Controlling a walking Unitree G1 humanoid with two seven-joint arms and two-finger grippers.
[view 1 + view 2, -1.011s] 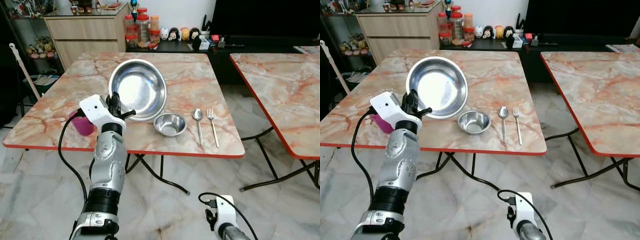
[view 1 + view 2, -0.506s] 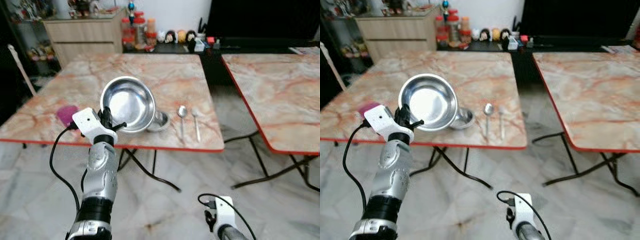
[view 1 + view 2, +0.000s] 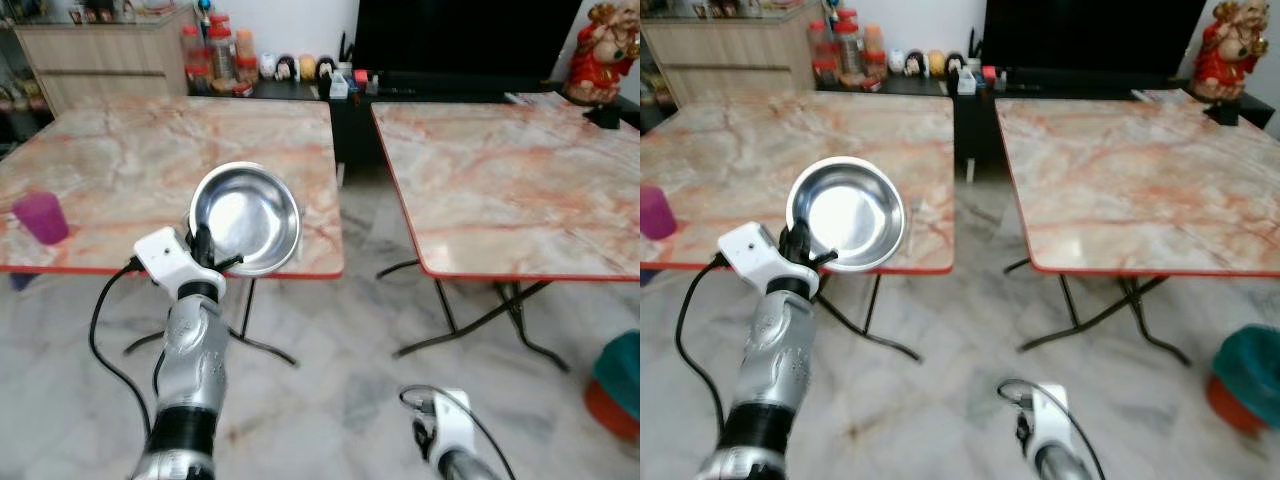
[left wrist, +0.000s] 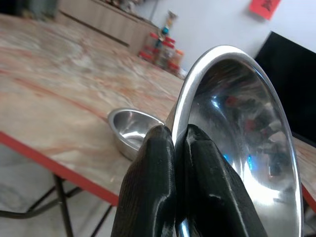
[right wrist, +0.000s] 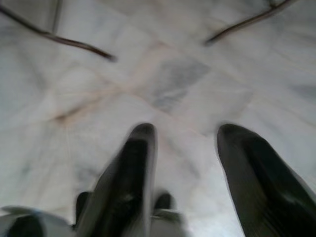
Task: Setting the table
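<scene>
Steel bowl (image 3: 246,217) rim (fingers (image 4: 163,182) clamped)

No text, label or number can be read anywhere.

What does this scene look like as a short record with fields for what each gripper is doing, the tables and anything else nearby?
left gripper: shut on the rim of the large round steel bowl, held tilted
right gripper: open, hanging low over the pale marble floor
small steel bowl: on the left marble-top table
purple plastic cup: same table, near its front edge
right marble-top table: across a gap
</scene>
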